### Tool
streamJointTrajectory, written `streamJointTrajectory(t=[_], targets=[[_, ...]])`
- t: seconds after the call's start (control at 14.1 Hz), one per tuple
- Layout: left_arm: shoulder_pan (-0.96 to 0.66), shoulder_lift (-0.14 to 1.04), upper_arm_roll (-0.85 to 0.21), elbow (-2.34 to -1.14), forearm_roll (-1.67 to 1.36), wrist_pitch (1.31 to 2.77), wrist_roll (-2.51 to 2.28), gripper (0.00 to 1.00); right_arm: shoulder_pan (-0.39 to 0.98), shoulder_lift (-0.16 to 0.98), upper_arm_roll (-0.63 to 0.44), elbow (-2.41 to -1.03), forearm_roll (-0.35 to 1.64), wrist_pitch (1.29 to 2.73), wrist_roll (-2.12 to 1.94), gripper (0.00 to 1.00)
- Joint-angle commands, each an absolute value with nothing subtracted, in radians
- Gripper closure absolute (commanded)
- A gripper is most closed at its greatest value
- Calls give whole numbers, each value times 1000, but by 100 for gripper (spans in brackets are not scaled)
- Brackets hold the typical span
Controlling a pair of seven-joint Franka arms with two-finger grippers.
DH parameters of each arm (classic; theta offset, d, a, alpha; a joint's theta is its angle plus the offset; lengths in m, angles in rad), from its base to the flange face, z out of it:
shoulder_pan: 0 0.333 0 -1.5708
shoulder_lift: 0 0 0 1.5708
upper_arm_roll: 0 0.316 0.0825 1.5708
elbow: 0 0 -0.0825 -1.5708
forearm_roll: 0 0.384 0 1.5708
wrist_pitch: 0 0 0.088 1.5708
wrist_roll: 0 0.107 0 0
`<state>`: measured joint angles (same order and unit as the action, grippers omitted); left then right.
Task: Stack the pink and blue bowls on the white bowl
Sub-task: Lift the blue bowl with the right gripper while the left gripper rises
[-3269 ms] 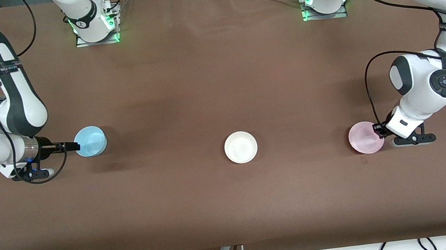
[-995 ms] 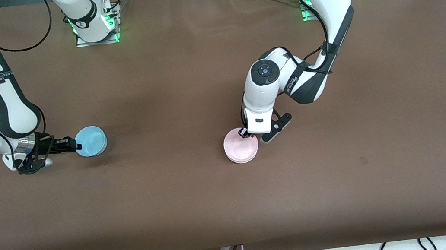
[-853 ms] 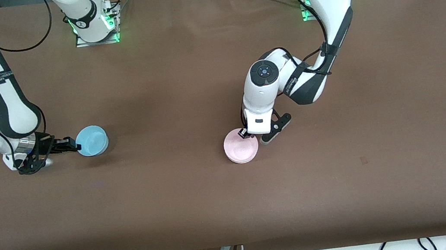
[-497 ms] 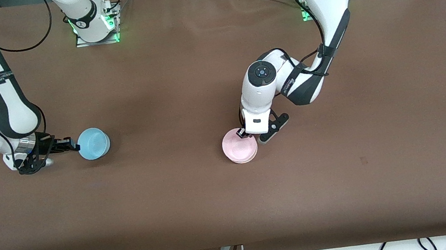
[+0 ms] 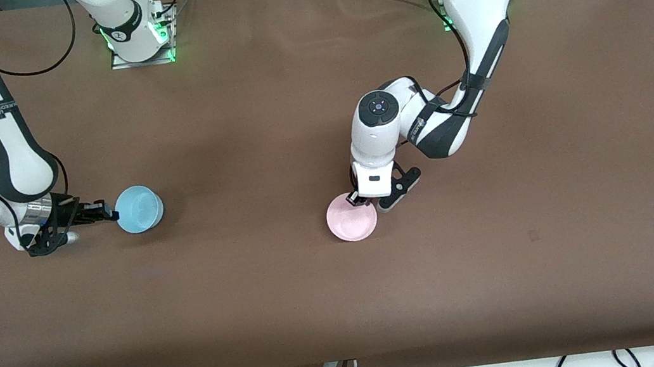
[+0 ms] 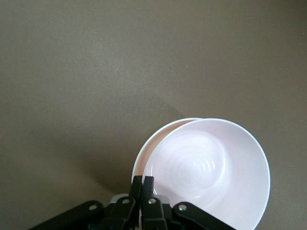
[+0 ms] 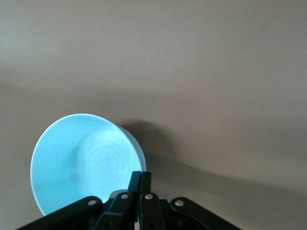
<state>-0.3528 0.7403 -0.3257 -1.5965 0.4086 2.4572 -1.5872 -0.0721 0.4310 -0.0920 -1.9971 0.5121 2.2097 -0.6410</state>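
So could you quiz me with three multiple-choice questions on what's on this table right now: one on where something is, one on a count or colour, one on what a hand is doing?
1. Where is the pale pink plastic bowl?
A. Over the small white plastic bowl, mid-table
B. Beside the right arm's base
C. Inside the blue bowl

2. How many bowls show in the left wrist view?
A. One
B. Two
C. Three

3. What is the right hand doing?
A. Hanging open above bare table
B. Pinching the rim of the light blue plastic bowl
C. Holding the pink bowl

Answers: 1 A, the white rim peeks out beneath the pink bowl, which the left hand grips. 2 B, pink above white. 3 B, its fingers are closed on the blue rim.
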Motion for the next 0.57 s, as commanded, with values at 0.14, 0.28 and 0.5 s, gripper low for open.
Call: streamJointTrajectory(t=[0.14, 0.28, 0.5], targets=[[-368, 752, -314, -1571, 439, 2464, -1631, 100, -77, 359, -2, -1956, 537, 2109, -563, 100], [-367, 752, -314, -1571, 437, 2464, -1629, 94, -71, 362, 31, -1931, 534, 2100, -491, 100], [-367, 752, -314, -1571, 439, 2464, -1628, 76, -58, 371, 32, -1898, 534, 2092, -486, 100]])
